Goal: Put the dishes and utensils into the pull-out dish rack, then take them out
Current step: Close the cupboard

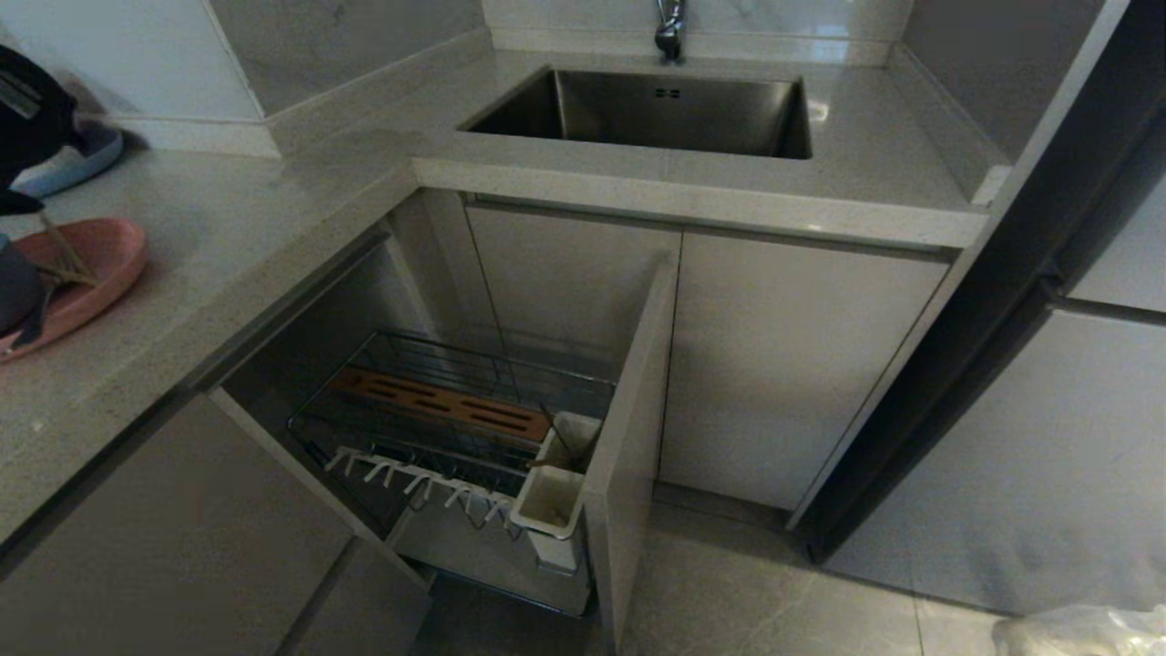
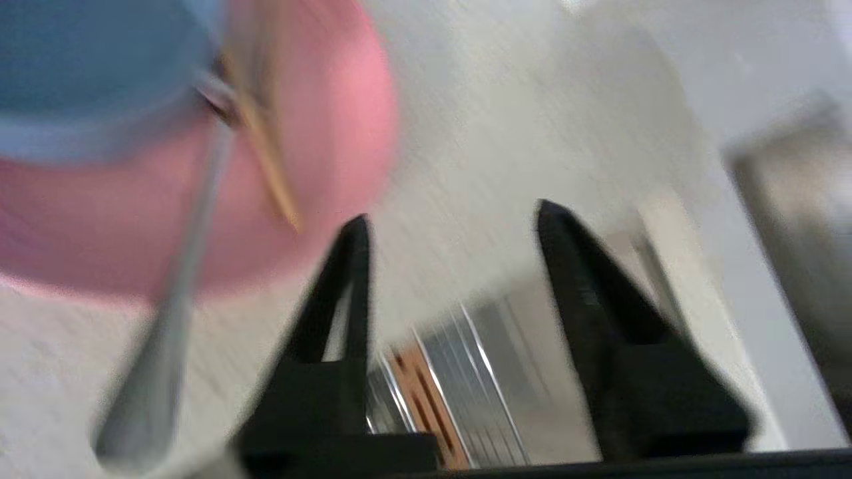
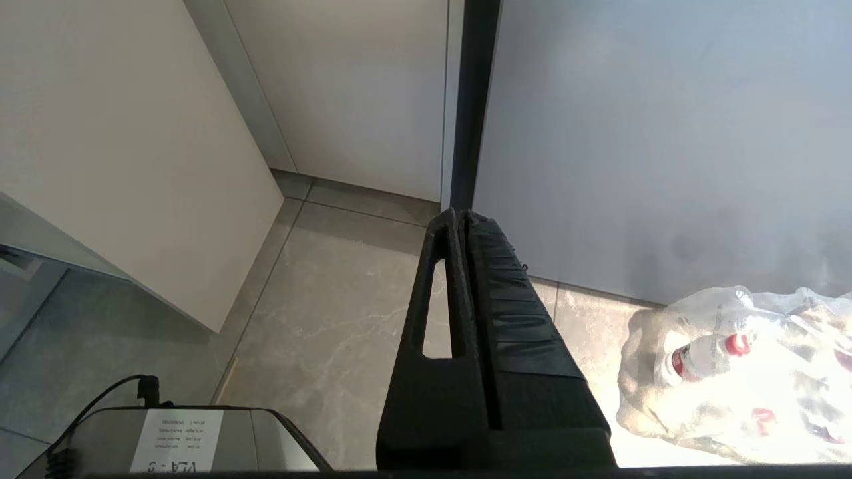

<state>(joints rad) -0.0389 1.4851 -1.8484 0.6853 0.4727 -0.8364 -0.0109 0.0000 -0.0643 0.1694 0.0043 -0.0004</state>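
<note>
Blurred spoon [image 2: 156,372] and bowl [image 2: 86,73] cut off on plate [image 2: 319,133].

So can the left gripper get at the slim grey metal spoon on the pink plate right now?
Probably yes: the left gripper stands open beside the salmon-pink round plate, and the spoon's handle juts over the rim, uncovered.

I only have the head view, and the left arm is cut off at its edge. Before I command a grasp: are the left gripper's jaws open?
Observer: Yes. The left gripper has its jaws apart, nothing between them, beside the pink plate.
Operator: Where's the spoon?
Observer: The metal spoon lies across that plate by the chopsticks, its wide end past the rim.
Operator: And the right arm?
Observer: The right gripper is shut, low over the floor tiles.
</note>
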